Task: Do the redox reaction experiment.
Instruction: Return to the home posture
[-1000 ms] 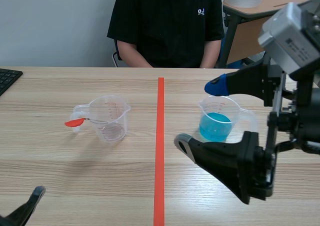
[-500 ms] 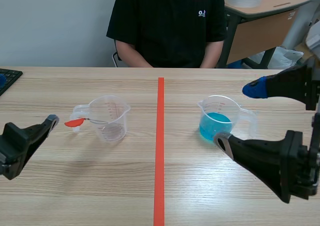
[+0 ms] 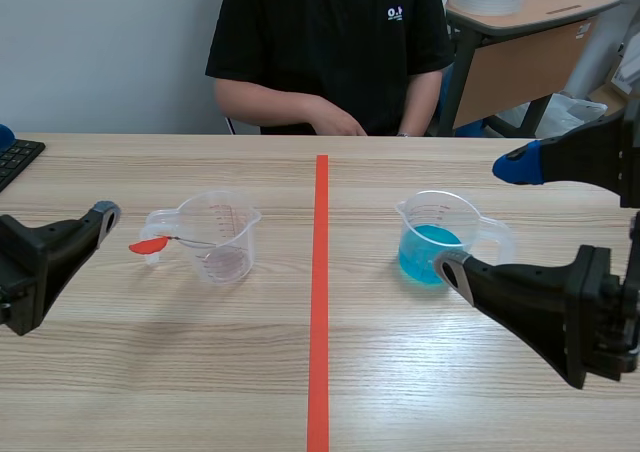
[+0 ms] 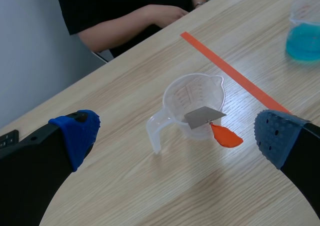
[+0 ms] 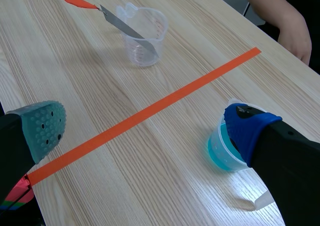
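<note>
A clear empty measuring cup (image 3: 222, 237) stands left of the tape line. A metal strip with an orange-red end (image 3: 150, 244) leans in it and sticks out over its handle. A second cup with blue liquid (image 3: 437, 237) stands right of the line. My left gripper (image 3: 55, 172) is open, left of the empty cup. In the left wrist view that cup (image 4: 192, 98) and the strip (image 4: 205, 117) lie ahead of the left gripper (image 4: 175, 136). My right gripper (image 3: 482, 218) is open beside the blue cup's handle. In the right wrist view the blue cup (image 5: 225, 151) sits by one finger of the right gripper (image 5: 147, 126).
An orange-red tape line (image 3: 320, 292) runs down the middle of the wooden table. A person sits across it with a hand (image 3: 335, 122) resting at the far edge. A black keyboard (image 3: 15, 157) lies at the far left.
My left arm has come up from the bottom left corner to beside the empty cup. My right arm has drawn back to the right. The person's hand has come into view just behind the table's far edge.
</note>
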Robot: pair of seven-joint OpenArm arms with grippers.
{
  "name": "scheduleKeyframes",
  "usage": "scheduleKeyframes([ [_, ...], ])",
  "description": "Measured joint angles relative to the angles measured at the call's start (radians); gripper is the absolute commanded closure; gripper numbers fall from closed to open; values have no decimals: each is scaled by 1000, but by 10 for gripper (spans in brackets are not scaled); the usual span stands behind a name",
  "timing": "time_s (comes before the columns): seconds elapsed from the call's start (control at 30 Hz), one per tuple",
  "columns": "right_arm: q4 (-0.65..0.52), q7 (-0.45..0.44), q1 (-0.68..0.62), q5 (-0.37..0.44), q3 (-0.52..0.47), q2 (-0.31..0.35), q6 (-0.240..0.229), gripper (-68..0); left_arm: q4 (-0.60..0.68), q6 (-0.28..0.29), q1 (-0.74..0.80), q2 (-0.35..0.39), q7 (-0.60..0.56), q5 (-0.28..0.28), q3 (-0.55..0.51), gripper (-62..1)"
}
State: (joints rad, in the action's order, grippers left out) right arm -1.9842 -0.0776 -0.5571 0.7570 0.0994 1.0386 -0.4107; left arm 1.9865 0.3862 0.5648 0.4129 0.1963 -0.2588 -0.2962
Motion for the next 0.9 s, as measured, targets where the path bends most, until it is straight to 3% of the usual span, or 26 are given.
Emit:
scheduleKeyframes([
  [0.23, 0, 58, 0, 0, 0, -29, 0, -679, 0, 0, 4, 0, -78, 24, 0, -623],
  [0.47, 0, 56, 3, 0, 0, -68, 4, -679, 0, 0, 76, 38, -195, 23, 14, -623],
  [0.9, 1, 49, 6, 0, 0, -119, 23, -679, 0, 0, 89, 60, -198, 26, 24, -623],
])
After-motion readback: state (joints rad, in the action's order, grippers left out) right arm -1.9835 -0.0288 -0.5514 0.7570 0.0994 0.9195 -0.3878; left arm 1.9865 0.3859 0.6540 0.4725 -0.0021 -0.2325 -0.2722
